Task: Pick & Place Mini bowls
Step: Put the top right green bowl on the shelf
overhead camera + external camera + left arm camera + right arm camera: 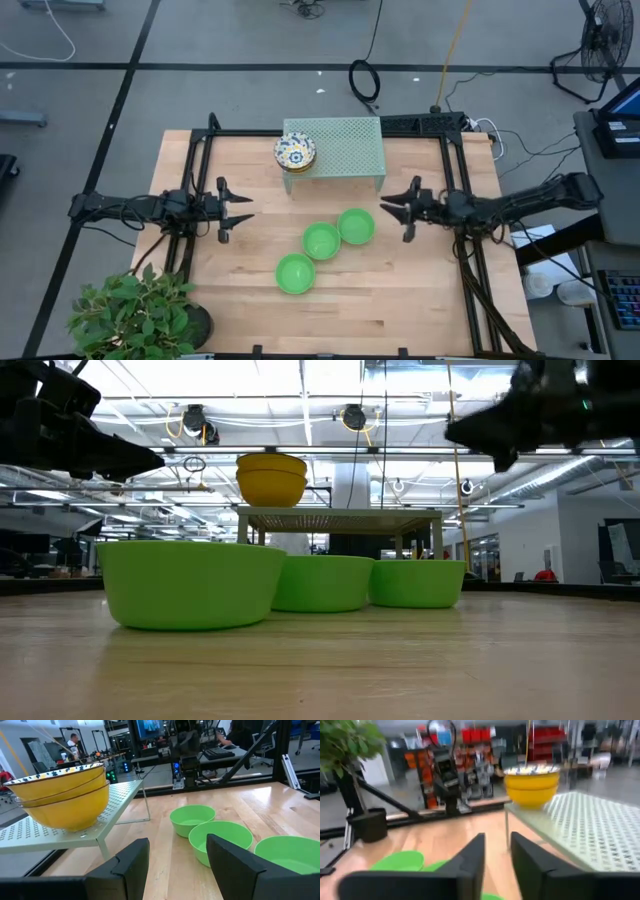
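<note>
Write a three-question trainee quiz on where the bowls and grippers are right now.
1. True or false: the three green bowls stand on the mesh rack.
2. Multiple choice: the stacked patterned bowls sit on A) the bare table, B) the rack's left end, C) the plant pot.
3. Fill in: the left gripper and the right gripper both hang above the table, holding ____.

Key
1. False: they stand in a diagonal row on the table in front of the rack.
2. B.
3. Nothing: both are empty. The left gripper's fingers stand apart, and so do the right one's.
</note>
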`<action>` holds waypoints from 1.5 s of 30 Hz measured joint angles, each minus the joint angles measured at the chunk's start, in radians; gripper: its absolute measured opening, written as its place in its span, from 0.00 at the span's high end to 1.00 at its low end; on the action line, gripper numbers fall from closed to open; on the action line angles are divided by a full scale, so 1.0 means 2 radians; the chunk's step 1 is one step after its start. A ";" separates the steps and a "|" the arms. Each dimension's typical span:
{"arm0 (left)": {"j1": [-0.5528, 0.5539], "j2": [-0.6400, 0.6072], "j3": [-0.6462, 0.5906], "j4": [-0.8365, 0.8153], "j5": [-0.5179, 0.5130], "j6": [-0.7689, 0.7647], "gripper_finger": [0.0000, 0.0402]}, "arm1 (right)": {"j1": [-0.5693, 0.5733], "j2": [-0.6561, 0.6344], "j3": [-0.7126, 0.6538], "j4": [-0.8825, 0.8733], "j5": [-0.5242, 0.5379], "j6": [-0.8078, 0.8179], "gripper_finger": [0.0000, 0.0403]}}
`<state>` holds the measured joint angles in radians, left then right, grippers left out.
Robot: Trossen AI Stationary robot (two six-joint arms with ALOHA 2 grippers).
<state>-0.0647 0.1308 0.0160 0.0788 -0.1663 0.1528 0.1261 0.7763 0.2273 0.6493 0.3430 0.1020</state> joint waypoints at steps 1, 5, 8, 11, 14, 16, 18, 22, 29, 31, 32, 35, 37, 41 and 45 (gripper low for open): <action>0.000 0.000 0.000 0.000 0.000 0.000 0.50 | 0.001 0.011 0.023 -0.036 0.006 0.015 0.75; 0.000 0.000 0.000 0.001 0.000 0.000 0.50 | 0.000 0.079 0.118 -0.208 0.027 0.119 0.57; 0.000 0.000 0.000 0.000 0.000 0.000 0.50 | -0.006 0.128 0.205 -0.323 0.024 0.204 0.47; 0.000 0.000 0.000 0.000 0.000 0.000 0.50 | -0.018 0.173 0.276 -0.460 0.012 0.275 0.43; 0.000 0.000 0.000 0.000 0.000 0.000 0.50 | -0.033 0.208 0.334 -0.551 -0.033 0.315 0.43; 0.000 0.000 0.000 0.001 0.000 0.000 0.50 | -0.041 0.227 0.357 -0.587 -0.056 0.332 0.45; 0.000 0.000 0.000 0.000 0.001 0.000 0.50 | -0.047 0.245 0.362 -0.608 -0.076 0.341 0.47; 0.000 0.000 0.000 0.000 0.000 0.000 0.50 | -0.058 0.276 0.364 -0.614 -0.128 0.353 0.48; 0.000 0.000 0.000 0.000 0.000 0.000 0.50 | -0.060 0.335 0.364 -0.616 -0.133 0.345 0.49; 0.000 0.000 0.000 0.000 0.000 0.000 0.50 | -0.060 0.351 0.364 -0.619 -0.133 0.341 0.49; 0.000 0.000 0.000 0.000 0.000 0.000 0.50 | -0.060 0.357 0.364 -0.618 -0.133 0.341 0.49; 0.000 0.000 0.000 0.000 0.000 0.000 0.50 | -0.060 0.373 0.364 -0.614 -0.132 0.347 0.49; 0.000 0.000 0.000 0.000 0.000 0.000 0.50 | -0.060 0.381 0.364 -0.615 -0.132 0.348 0.49; 0.000 0.000 0.000 0.000 0.000 0.000 0.50 | -0.060 0.381 0.364 -0.609 -0.114 0.350 0.50; 0.000 0.000 0.000 0.000 0.000 0.000 0.50 | -0.070 0.375 0.364 -0.611 -0.104 0.358 0.50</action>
<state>-0.0647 0.1307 0.0166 0.0788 -0.1661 0.1528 -0.0148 1.5267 0.9556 -0.5732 0.1347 0.8190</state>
